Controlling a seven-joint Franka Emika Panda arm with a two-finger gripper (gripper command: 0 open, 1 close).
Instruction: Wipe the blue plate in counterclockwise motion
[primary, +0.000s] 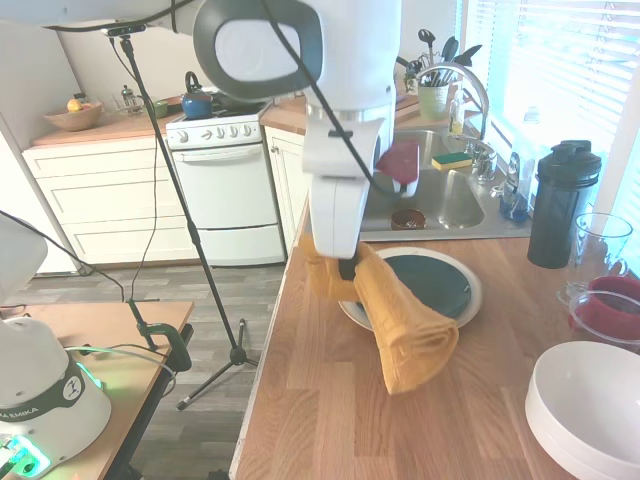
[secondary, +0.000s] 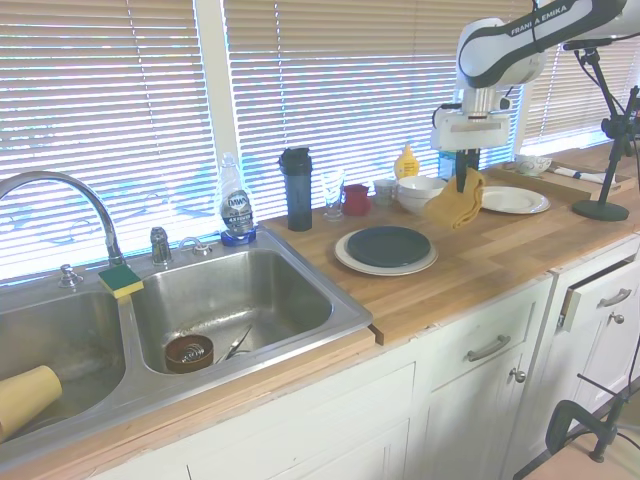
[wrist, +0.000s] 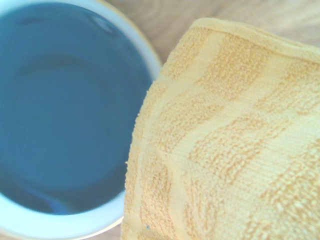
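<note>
Gripper (secondary: 461, 184) clamped on yellow towel (secondary: 456, 203), hanging above counter; blue plate (secondary: 387, 246) lies flat.

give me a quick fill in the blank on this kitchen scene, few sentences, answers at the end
1. The gripper holds a folded ____ cloth above the wooden counter.
2. The blue plate rests on a larger ____ plate.
3. In the sink lies a small brown ____.
4. The black bottle stands ____ on the counter.

Missing words: yellow; white; bowl; upright
</note>
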